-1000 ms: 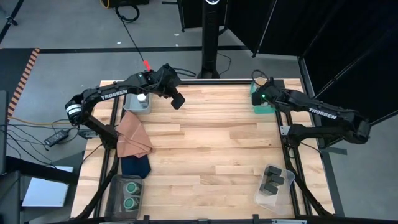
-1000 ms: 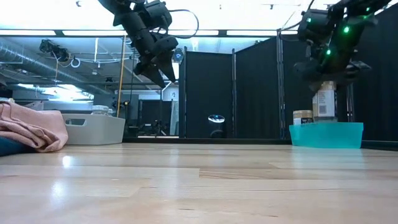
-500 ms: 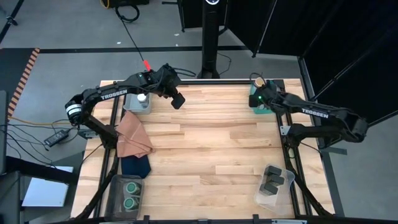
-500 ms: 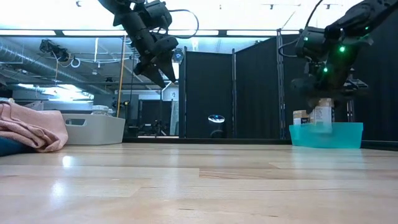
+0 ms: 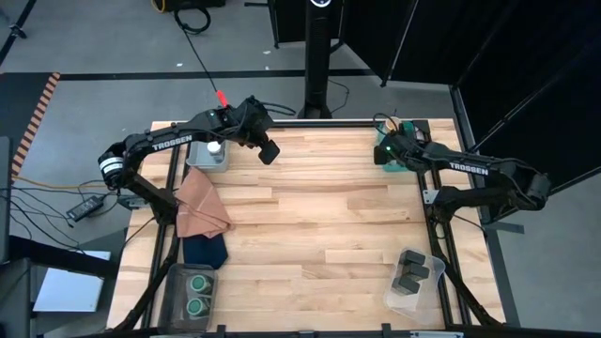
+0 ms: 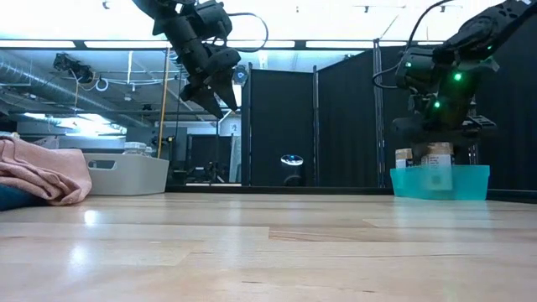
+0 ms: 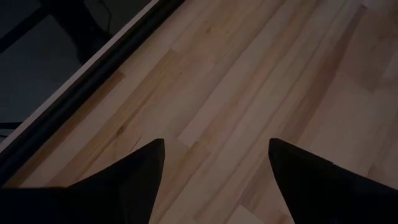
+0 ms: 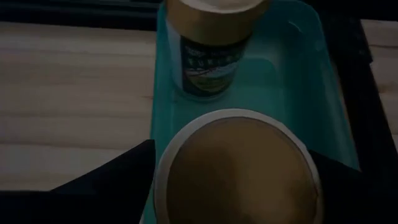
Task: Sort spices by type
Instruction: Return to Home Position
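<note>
My right gripper (image 8: 231,155) is at the table's far right, opening around a tan-lidded jar (image 6: 436,159) whose lower part is down inside the teal bin (image 6: 440,182). A second tan-lidded jar (image 8: 211,46) stands in that bin on its base. My left gripper (image 5: 268,152) hangs open in the air over the far left of the table, touching nothing. A white-lidded jar (image 5: 215,148) stands in a grey bin. Two green-lidded jars (image 5: 197,291) sit in a near-left bin, and the black tins (image 5: 410,274) in a near-right one. My right gripper is letting go of the tan-lidded jar between its two fingers (image 8: 127,168), one on each side of the jar just under the lid's rim (image 8: 163,168). It comes from above, pointing down. The jar stays upright; the bin's wall hides whether its base touches the bin's floor.
A brown cloth (image 5: 199,208) and a navy cloth (image 5: 204,249) lie along the table's left edge. The middle of the wooden table (image 5: 319,216) is bare. Black curtains and a stand are behind the far edge.
My right gripper has moved down with the tan-lidded jar, keeping it upright. The jar has gone from above the teal bin's rim to partly inside the bin, beside the other tan-lidded jar.
</note>
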Controlling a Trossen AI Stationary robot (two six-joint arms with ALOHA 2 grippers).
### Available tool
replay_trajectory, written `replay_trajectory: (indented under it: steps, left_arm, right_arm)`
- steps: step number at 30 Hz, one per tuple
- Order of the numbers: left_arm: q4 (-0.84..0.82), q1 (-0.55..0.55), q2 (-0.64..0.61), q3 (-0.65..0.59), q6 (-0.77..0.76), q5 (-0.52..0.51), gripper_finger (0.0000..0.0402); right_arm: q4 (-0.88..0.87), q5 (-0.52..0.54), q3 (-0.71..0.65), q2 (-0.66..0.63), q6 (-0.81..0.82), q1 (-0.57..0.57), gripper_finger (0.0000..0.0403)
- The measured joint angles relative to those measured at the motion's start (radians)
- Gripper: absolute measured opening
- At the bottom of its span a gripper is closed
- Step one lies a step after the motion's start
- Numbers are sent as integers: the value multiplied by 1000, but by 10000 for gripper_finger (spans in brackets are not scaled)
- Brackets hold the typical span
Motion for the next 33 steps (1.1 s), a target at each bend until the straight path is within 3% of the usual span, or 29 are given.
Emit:
replay_trajectory:
  steps: [10, 15, 23, 33]
  left_arm:
    - [39, 0, 0, 0, 0, 1, 294]
    - [70, 0, 0, 0, -1, 65, 294]
    - [191, 0, 0, 0, -3, 229, 294]
    - [458, -10, -47, -1, -16, 560, 294]
  right_arm:
    - [13, -67, 77, -17, -130, 0, 347]
    - [10, -76, 165, -55, -195, 0, 344]
    - [-36, -100, 306, -136, -327, 0, 343]
    - [-37, -243, 393, -279, -443, 7, 339]
